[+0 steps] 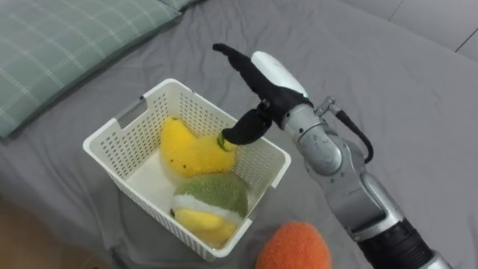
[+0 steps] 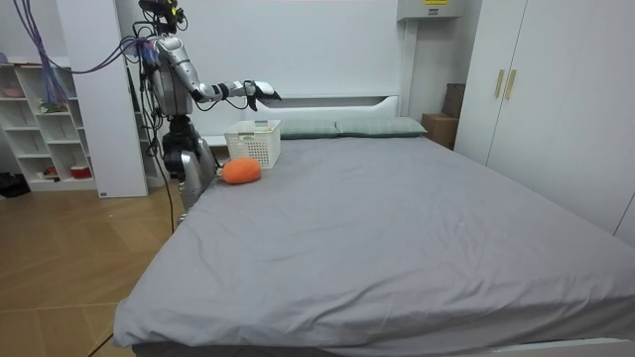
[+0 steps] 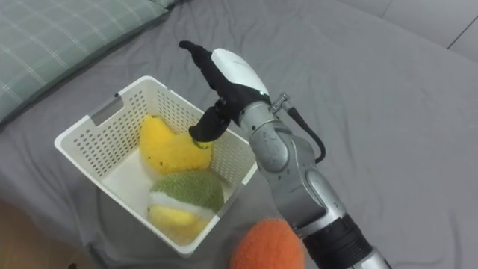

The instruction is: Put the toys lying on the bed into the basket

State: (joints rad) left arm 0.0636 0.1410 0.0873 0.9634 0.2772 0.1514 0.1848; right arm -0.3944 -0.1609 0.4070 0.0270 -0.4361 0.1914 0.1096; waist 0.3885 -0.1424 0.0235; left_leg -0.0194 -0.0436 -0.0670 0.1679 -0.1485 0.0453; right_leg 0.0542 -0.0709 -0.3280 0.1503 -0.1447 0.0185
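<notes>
Two plush toys lie in the white basket (image 1: pixel 119 123), a yellow one (image 1: pixel 187 153) towards the back and a green-and-yellow one (image 1: pixel 216 196) at the near corner; one orange toy (image 1: pixel 295 246) remains on the grey bed (image 1: pixel 388 82), just beside the basket's near corner and close to the mattress edge where I stand. My right hand (image 1: pixel 272 78) hovers over the basket's far rim, fingers stretched out and apart, thumb pointing down towards the yellow toy, holding nothing. I judge the orange toy light, soft and rounded; it should squash under the fingers and not slip, so I would take it from above across its fullest part with a wide, wrapping hold. The basket's wall rises between hand and toy, so the arm must lift clear of the rim before I draw it back; the bed edge lies near the toy, and a nudge could roll it off; the checked pillow (image 1: pixel 67 45) lies well apart, and the bed beyond is open.
</notes>
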